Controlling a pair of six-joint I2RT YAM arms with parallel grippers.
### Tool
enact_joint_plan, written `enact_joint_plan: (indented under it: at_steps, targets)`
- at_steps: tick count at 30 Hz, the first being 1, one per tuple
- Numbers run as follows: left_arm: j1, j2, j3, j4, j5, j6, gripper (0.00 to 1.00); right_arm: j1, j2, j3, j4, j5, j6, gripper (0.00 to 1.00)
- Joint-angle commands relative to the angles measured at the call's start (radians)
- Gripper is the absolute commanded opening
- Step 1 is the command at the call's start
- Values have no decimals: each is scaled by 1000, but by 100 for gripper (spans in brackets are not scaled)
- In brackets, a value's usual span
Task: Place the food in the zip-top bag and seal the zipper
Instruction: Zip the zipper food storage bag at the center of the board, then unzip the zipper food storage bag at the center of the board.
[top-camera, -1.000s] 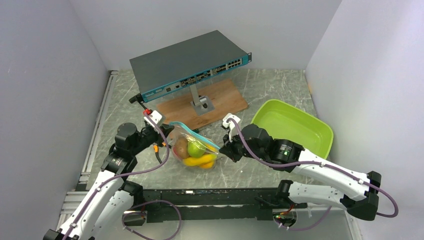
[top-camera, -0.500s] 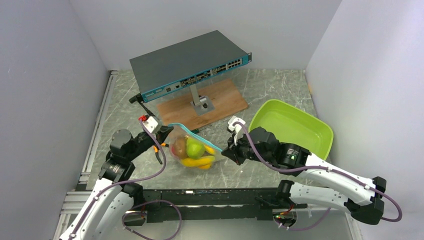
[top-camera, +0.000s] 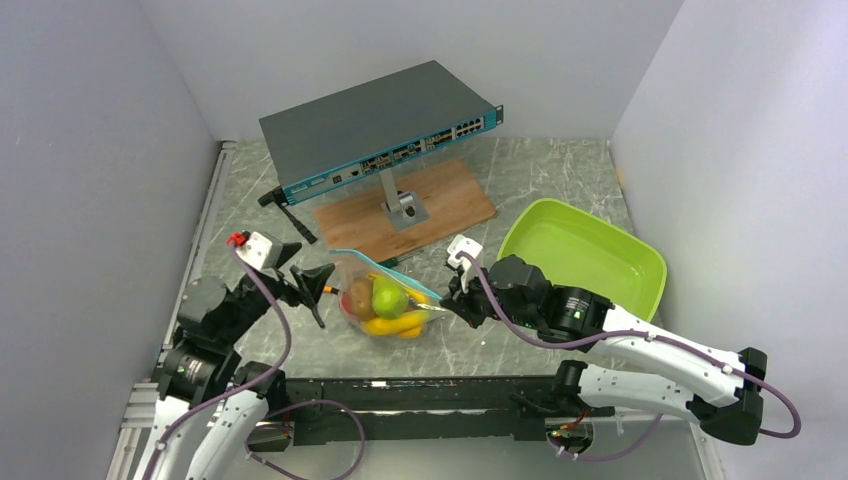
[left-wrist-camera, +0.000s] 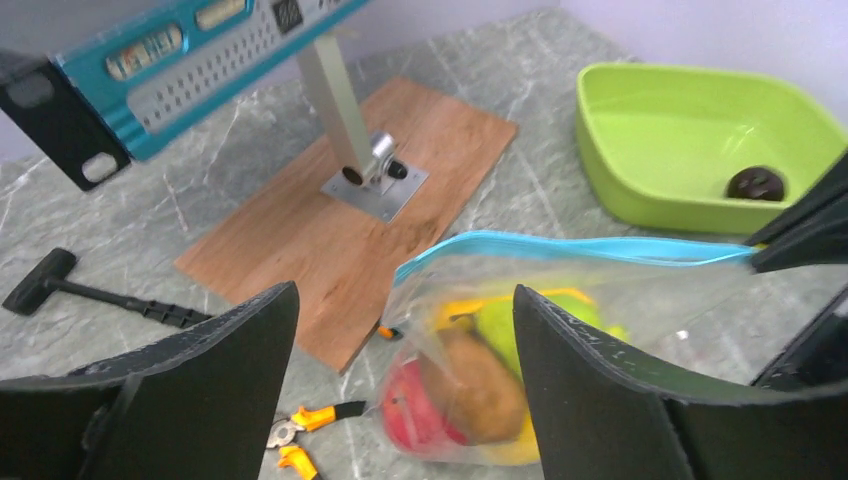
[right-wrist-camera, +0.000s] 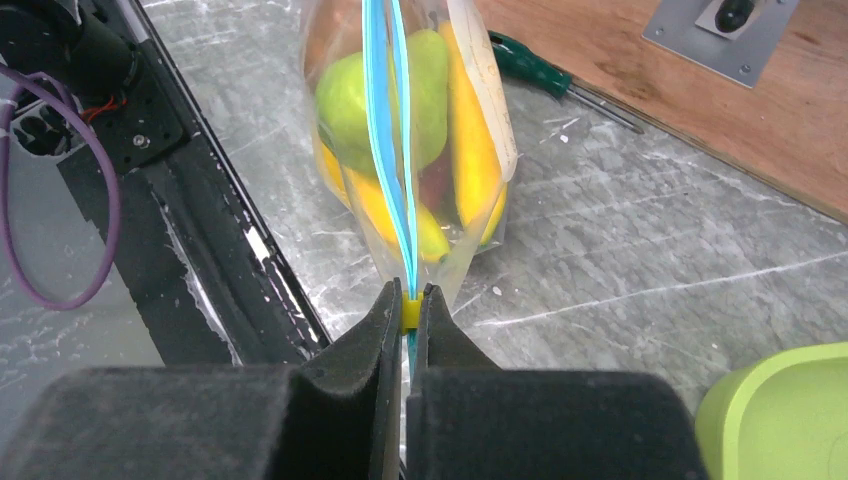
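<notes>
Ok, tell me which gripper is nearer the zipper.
Right. The right gripper is shut on the zipper's end; the left gripper hangs open beside the bag, not touching.

Clear crinkly plastic zip-top bag (top-camera: 385, 300), glossy lime-green plastic tray (top-camera: 582, 255), matt wooden board (top-camera: 445, 195), veined stone-look table (top-camera: 540, 170)

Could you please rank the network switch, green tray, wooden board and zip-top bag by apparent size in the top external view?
1. network switch, largest
2. green tray and wooden board, about alike; the switch hides part of the board, so I leave them unranked
3. zip-top bag, smallest
</notes>
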Motion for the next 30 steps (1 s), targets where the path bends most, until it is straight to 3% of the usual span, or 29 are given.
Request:
enact_joint_plan:
  at_steps: [1, 6, 9, 12, 16, 21, 27, 30]
  targets:
    - [4, 48, 140, -155, 116, -44, 87, 4, 7, 14, 62, -33, -26, 0]
    - [-15, 84, 182, -94, 255, -57, 92, 5, 17, 21, 81, -35, -17, 0]
    - [-87, 109, 199, -45, 297, 9, 94, 4, 34, 40, 78, -46, 1, 0]
    - [-265, 158, 222, -79, 164, 264, 97, 4, 39, 41, 98, -82, 5, 0]
    - [-512, 273, 206, -4, 32, 490, 100, 3, 45, 16, 136, -106, -12, 0]
    - [-672, 489, 232, 29, -51, 671, 100, 2, 61, 35, 124, -129, -35, 0]
    - [-697, 547, 176, 146, -100, 736, 89, 2, 32, 20, 136, -155, -48, 0]
    - [-697, 539, 142, 165, -83, 742, 75, 3, 16, 8, 154, -163, -54, 0]
